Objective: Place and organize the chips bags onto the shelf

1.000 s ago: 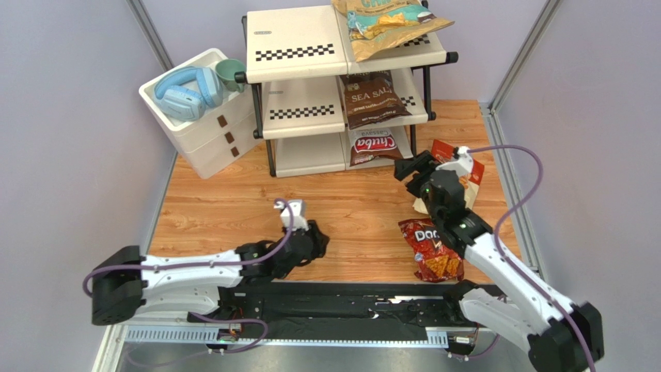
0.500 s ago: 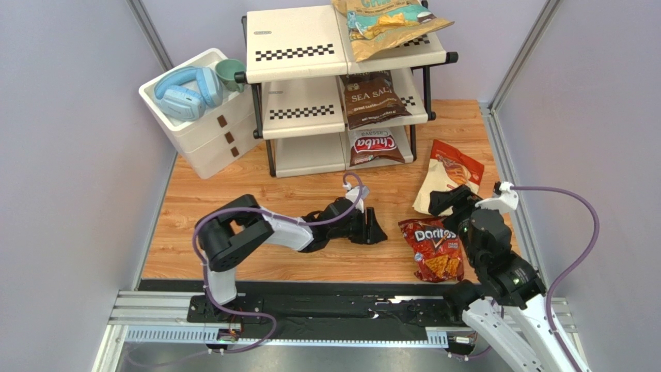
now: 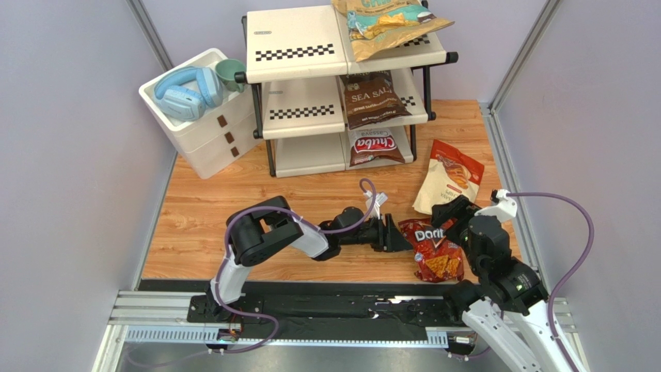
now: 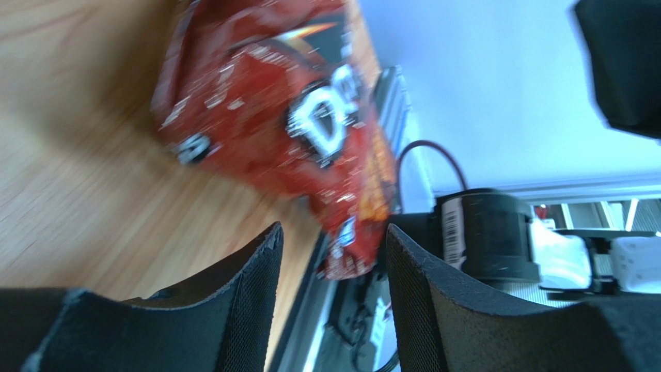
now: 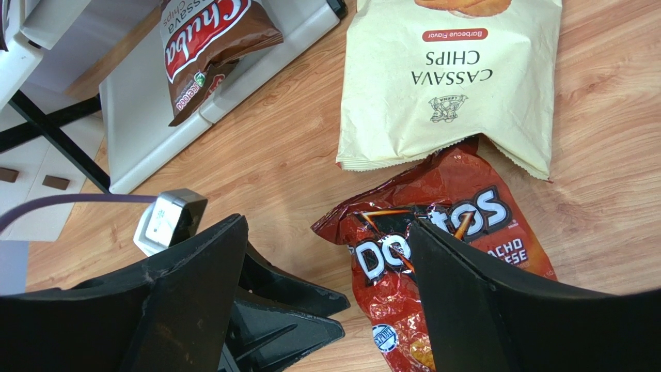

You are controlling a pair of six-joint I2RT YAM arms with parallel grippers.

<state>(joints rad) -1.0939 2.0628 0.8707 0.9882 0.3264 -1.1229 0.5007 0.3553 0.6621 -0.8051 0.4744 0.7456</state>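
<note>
**Three bags shelved, two on the table, left arm at the Doritos**

The shelf stands at the far side of the table, and its right-hand column holds one bag per tier: the tan-and-teal bag on top, the Sea Salt bag in the middle, the Chuba bag at the bottom. They look stacked there to keep one neat column.

The cassava chips bag and the Doritos bag lie flat on the wood, near the shelf's right foot, with the cassava bag's lower edge overlapping the Doritos top.

The left gripper reaches low across the table, jaws apart, aimed at the Doritos bag's near corner, probably to pinch it. The right gripper hangs above both bags, jaws wide and holding nothing.

The tan-and-teal bag is cut off by the frame edge. The right arm hides part of the Doritos bag from above. The left wrist view is blurred, so I cannot tell whether a finger touches the bag.
</note>
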